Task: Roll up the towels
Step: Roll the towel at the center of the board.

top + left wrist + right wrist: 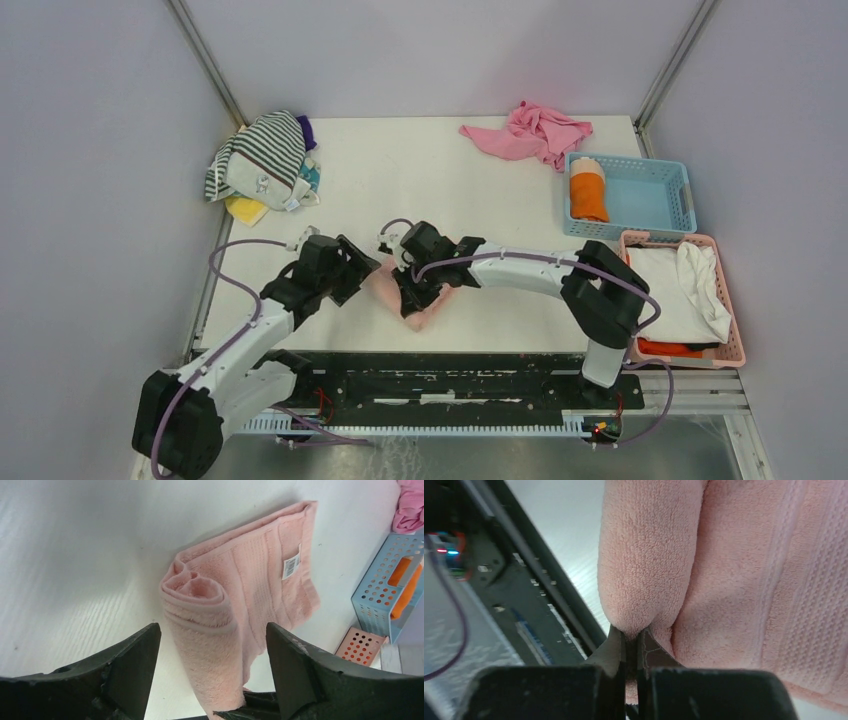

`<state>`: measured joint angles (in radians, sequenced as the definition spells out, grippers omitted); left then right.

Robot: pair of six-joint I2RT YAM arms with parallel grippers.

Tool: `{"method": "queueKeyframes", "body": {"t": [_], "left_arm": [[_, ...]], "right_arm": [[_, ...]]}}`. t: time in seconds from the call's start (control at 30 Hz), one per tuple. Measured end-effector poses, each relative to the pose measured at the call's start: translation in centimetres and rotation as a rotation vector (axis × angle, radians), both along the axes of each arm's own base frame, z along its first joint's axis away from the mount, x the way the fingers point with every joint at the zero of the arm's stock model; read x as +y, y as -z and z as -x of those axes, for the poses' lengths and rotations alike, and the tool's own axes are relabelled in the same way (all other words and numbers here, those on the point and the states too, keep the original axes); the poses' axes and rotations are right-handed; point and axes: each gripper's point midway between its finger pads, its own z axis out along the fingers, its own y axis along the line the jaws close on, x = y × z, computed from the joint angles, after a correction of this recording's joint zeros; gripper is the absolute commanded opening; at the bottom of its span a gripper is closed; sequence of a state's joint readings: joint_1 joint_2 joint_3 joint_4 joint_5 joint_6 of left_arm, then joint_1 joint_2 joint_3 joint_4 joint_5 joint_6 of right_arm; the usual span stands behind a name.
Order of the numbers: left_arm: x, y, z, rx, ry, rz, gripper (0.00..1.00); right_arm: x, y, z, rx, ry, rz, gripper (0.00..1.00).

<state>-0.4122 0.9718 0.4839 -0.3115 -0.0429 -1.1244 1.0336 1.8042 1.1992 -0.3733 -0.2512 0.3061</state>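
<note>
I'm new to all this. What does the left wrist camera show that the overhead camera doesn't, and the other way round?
Only the left wrist view: the white label on the pale pink towel, and its rolled-up end lying between the fingers of the open left gripper.
Only the overhead view: both whole arms, the striped cloth pile at far left, and the white cloth in the pink basket.
Both: that towel, the blue basket holding an orange towel, and the crumpled pink cloth.

White label (291, 566) on the pale pink towel (250, 587), barcode-like stripes (print too small to read)
</note>
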Motion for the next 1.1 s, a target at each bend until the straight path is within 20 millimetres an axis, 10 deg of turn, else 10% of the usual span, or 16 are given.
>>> {"method": "queueKeyframes", "body": {"t": [0.27, 0.77, 1.1], "left_arm": [[1.0, -1.5, 1.3, -0.039, 0.001, -0.007, 0.86], [0.4, 3.9, 3.3, 0.089, 0.054, 0.002, 0.82], [1.9, 5.1, 2.5, 0.069, -0.016, 0.130, 0.52]], "right_arm": [[1.4, -0.5, 0.2, 0.365, 0.056, -0.224, 0.02], [3.1, 1.5, 0.0, 0.690, 0.070, -0.412, 0.03], [3.9, 2.0, -0.3, 0.724, 0.052, -0.413, 0.10]]}}
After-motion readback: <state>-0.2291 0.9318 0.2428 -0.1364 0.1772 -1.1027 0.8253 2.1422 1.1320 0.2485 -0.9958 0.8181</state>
